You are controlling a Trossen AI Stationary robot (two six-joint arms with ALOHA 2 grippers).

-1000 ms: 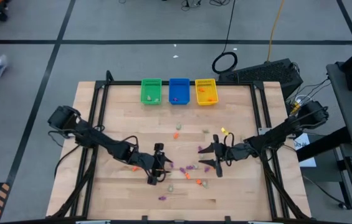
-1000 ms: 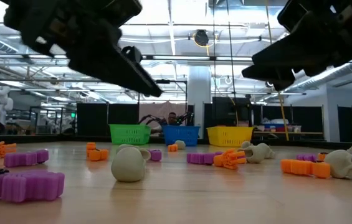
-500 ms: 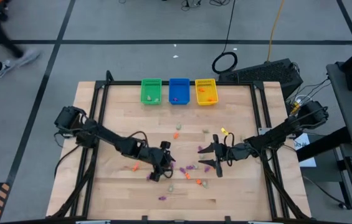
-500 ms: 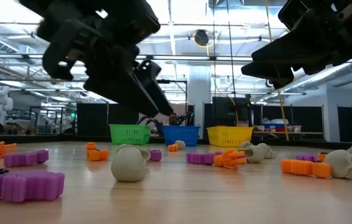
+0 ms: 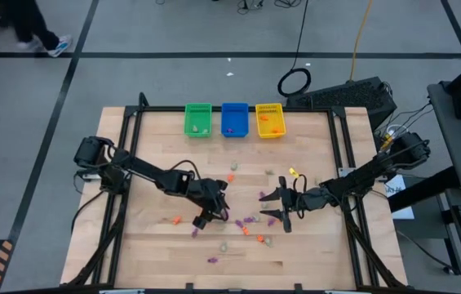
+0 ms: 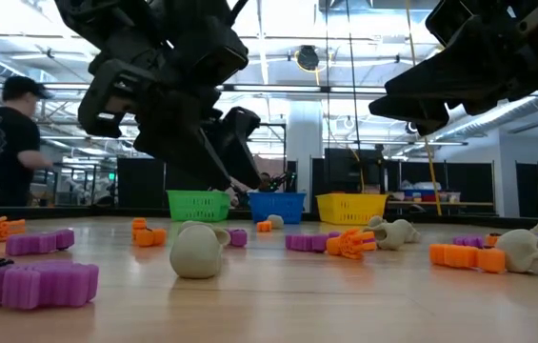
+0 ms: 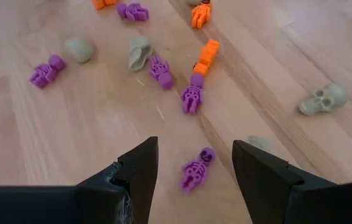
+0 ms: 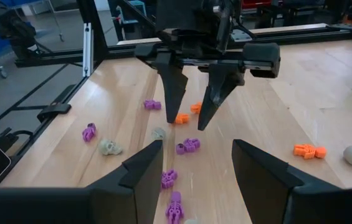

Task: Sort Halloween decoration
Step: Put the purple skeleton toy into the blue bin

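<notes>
Hovering above the worktop [image 5: 157,245] near its middle, the left claw [image 7: 194,163] has its fingers spread and holds nothing; a purple skeleton trinket [image 7: 195,169] lies on the wood between them. The right claw [image 5: 272,206], also spread and empty, hangs just beside it. Orange, purple and beige trinkets [image 5: 246,222] lie scattered between and around both claws. Green bin [image 5: 198,120], blue bin [image 5: 234,119] and yellow bin [image 5: 269,121] stand along the far edge.

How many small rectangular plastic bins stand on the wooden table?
3, side by side along the far edge: the green rectangular plastic bin, the blue one in the middle, the yellow one.
</notes>
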